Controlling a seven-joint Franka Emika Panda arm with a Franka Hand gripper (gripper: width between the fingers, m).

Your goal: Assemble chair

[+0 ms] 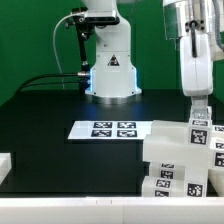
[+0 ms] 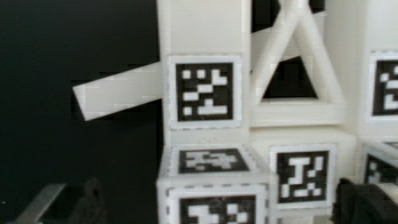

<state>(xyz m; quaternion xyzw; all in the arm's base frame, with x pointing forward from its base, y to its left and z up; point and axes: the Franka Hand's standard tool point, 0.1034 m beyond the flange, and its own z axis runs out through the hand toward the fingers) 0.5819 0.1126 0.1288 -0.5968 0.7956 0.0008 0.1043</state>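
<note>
Item: chair (image 1: 180,158), chunky white tagged parts joined into a blocky stack.
Location: on the black bench (image 1: 50,110), at the exterior view's lower right, partly cut off by the picture edge.
Tool: tool (image 1: 199,113), at the end of the white arm coming down from above at the exterior view's right.
Tool state: the jaws stand open, and nothing is held.
Relation: the tool stands right at the top of the chair; contact cannot be told.
Wrist view: chair (image 2: 222,120) fills the middle and right of the picture, tagged panel above tagged blocks, very close.
Other: marker board (image 1: 105,129), flat on the bench, to the exterior view's left of the chair.
</note>
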